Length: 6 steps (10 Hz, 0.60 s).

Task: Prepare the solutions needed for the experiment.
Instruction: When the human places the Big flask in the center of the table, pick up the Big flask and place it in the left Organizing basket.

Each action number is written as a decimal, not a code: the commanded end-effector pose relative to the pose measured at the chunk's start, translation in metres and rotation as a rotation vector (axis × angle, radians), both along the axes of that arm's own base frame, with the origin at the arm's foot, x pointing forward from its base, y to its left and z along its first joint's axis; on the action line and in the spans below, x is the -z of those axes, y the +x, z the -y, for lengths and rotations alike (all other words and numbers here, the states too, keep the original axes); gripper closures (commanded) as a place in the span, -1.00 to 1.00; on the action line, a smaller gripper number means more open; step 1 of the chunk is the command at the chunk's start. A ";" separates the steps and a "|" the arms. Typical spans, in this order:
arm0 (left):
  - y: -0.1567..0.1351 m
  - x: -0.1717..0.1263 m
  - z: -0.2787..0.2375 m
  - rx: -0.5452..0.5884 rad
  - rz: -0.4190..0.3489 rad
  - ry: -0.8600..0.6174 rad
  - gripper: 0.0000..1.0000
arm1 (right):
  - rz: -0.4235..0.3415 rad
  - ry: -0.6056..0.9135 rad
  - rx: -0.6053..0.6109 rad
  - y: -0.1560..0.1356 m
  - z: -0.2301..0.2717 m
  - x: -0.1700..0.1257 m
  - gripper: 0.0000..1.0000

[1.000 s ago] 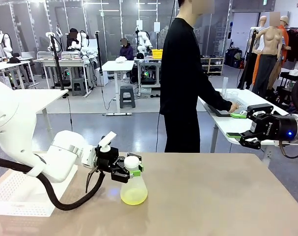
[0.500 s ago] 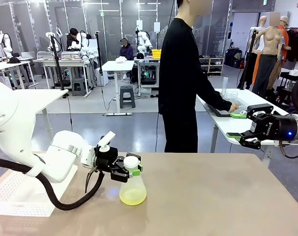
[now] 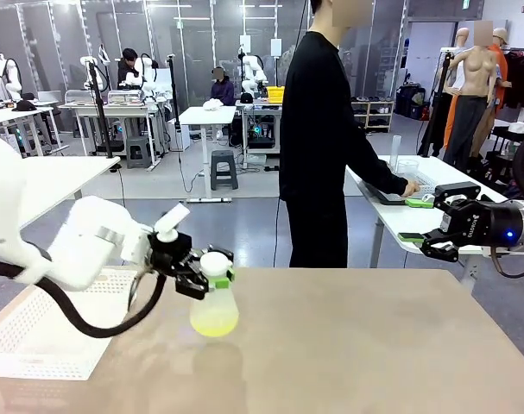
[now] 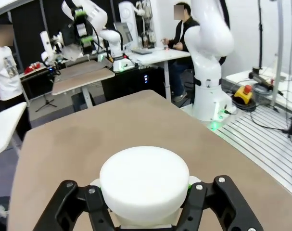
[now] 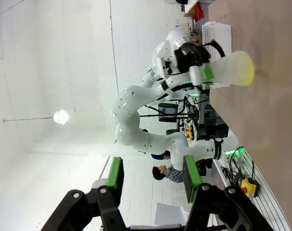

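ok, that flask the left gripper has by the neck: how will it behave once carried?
The flask is probably light, since just a shallow layer of yellow-green liquid sits at the bottom. That liquid will likely slosh if swung. The left gripper is shut on the narrow neck below the white cap, so the wide base may swing or twist.
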<state>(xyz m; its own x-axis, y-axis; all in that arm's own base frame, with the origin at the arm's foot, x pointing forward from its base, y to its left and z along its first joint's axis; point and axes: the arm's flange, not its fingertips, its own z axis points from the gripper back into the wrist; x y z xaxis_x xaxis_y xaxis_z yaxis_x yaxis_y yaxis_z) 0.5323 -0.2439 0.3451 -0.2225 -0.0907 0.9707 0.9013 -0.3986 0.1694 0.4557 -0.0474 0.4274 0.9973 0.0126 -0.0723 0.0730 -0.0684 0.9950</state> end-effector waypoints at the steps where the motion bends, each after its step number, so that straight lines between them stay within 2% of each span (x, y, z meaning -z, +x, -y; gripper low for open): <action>1: -0.007 -0.045 -0.024 -0.014 0.029 0.020 1.00 | 0.013 0.021 0.001 0.000 0.000 -0.001 -0.26; 4: -0.007 -0.118 -0.079 -0.091 0.091 0.043 1.00 | 0.013 0.021 0.001 0.000 0.000 -0.001 -0.26; 6: -0.009 -0.146 -0.127 -0.174 0.097 0.098 1.00 | 0.013 0.021 0.001 0.000 0.000 -0.001 -0.26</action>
<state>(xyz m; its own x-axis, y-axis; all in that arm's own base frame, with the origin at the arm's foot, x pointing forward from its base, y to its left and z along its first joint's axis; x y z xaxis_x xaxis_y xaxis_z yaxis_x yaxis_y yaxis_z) 0.5322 -0.1315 0.4858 -0.3111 -0.1969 0.9298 0.9286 -0.2713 0.2533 0.4557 -0.0476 0.4274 0.9973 0.0122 -0.0724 0.0731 -0.0685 0.9950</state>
